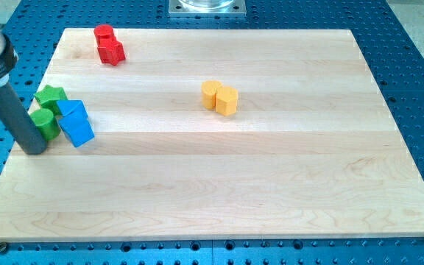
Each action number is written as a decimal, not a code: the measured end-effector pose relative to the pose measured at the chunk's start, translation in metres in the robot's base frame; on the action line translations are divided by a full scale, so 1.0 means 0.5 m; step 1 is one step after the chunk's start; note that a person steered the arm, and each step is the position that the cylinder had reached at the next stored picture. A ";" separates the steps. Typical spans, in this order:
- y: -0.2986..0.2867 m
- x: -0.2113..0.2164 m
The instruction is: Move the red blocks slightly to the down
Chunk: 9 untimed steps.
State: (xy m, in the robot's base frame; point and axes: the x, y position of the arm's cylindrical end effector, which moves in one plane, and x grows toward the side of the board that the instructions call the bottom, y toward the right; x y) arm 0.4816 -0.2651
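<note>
**Tip sitting by the green and blue cluster**

My tip is resting on the desk at the view's left, just beside the green blocks and blue blocks. The red blocks are lying near the top-left corner, close together. Two yellow blocks are sitting together near the middle.

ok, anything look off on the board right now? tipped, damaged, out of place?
Nothing damaged or tipped. The red blocks sit together near the view's top left, the yellow blocks mid-board. Only oddity: my tip is at the left edge beside the green blocks and blue blocks, well below the red pair.
</note>
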 end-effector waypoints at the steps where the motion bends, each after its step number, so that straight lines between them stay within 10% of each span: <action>1: 0.000 -0.013; 5: -0.072 -0.206; 9: -0.001 -0.208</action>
State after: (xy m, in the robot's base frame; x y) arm 0.3777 -0.2654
